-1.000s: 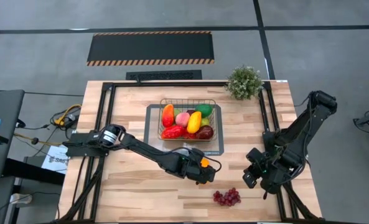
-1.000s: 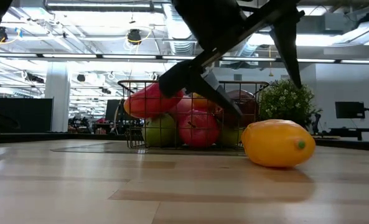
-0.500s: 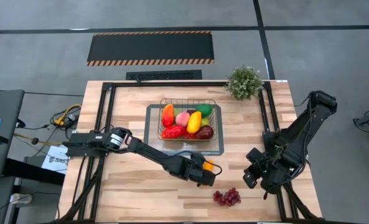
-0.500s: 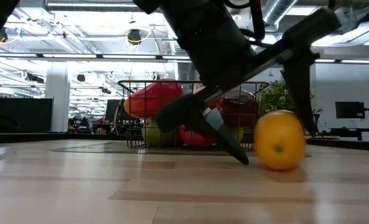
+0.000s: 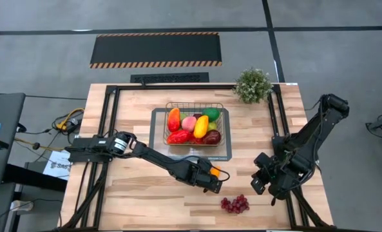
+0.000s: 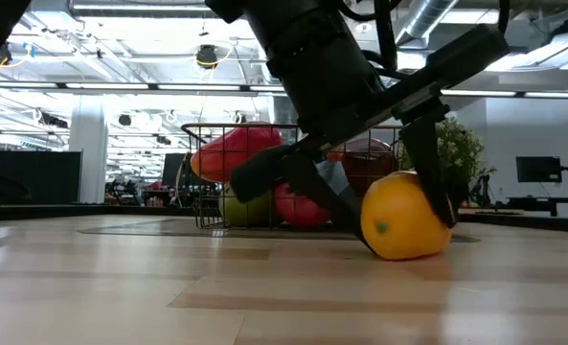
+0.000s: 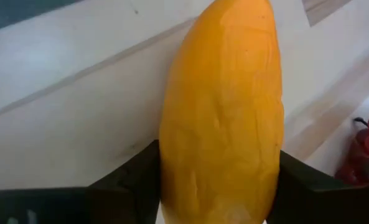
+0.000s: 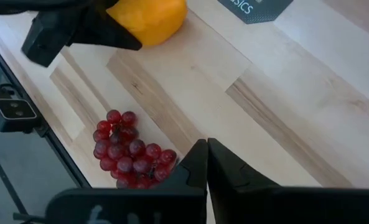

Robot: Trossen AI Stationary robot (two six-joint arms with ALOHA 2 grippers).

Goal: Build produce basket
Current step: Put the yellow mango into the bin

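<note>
Reaching across the table [image 5: 133, 193], the left gripper [image 5: 214, 178] has its 2 fingers clamped on an orange fruit [image 6: 398, 218] that rests on the wood just in front of the tray [image 5: 156, 132]. On that tray stands the basket [image 5: 194, 105], filled with red, yellow, pink and green produce [image 5: 192, 125]. The grape bunch [image 5: 235, 204] lies near the front edge. The right gripper [image 5: 260, 183] hovers beside it, fingers pressed together.

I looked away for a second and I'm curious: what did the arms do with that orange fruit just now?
The left gripper came down around the orange fruit, which turned end-on, and closed on it. The right gripper, grape bunch and basket stayed put.
</note>
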